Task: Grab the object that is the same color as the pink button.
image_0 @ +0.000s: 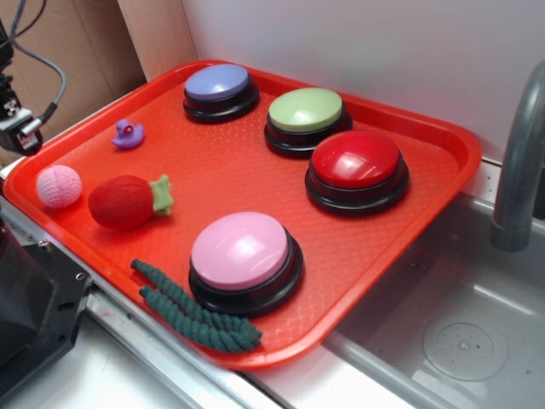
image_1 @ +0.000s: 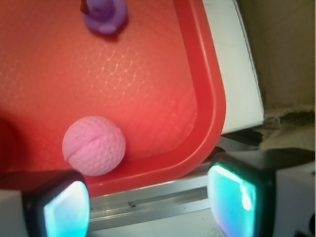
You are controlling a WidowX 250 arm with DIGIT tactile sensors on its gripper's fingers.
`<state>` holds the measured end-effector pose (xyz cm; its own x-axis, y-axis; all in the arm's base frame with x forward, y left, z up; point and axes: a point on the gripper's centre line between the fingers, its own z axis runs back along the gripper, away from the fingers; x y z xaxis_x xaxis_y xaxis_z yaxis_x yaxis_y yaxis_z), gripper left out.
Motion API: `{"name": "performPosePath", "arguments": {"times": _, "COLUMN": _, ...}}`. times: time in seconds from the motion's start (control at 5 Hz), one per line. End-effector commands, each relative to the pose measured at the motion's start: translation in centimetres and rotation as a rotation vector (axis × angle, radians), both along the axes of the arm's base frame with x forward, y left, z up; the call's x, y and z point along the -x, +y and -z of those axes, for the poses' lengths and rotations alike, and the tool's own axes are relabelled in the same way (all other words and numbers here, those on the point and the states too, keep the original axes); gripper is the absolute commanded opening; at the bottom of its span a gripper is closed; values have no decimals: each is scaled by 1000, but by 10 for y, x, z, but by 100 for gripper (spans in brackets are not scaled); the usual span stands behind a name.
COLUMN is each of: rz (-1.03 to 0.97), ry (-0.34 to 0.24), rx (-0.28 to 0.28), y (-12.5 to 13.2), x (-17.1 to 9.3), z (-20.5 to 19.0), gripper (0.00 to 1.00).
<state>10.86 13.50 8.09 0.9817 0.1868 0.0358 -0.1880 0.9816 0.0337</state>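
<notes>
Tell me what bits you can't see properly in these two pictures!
- Gripper: the exterior view hardly shows it; the wrist view's bottom edge cuts its fingers off.
- Purple duck: its top is cut by the wrist view's upper edge; tiny in the exterior view.
- Strawberry: only a dark red sliver at the wrist view's left edge.
- Pink button: absent from the wrist view.

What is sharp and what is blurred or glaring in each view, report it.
Exterior view: evenly lit, mostly sharp; soft glare on the pink button and red button. Wrist view: the pink ball is slightly soft, the purple duck blurrier; the tool pads are out of focus with a cyan glow, open.
</notes>
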Motion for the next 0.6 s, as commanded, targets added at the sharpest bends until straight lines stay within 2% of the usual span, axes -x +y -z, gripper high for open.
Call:
{"name": "performPosePath", "arguments": {"times": 0.0, "rz": -7, "ry": -23, "rx": -30, "y": 5, "x": -2, "z": -8, "gripper": 100}}
{"name": "performPosePath", "arguments": {"times": 0.2, "rz": -7, "ry": -23, "rx": -30, "y": 5, "x": -2, "z": -8, "gripper": 100}}
{"name": "performPosePath", "arguments": {"times": 0.4, "rz": 19, "ry": -35, "rx": -29, "y": -4, "x": -1, "z": 11, "gripper": 100}}
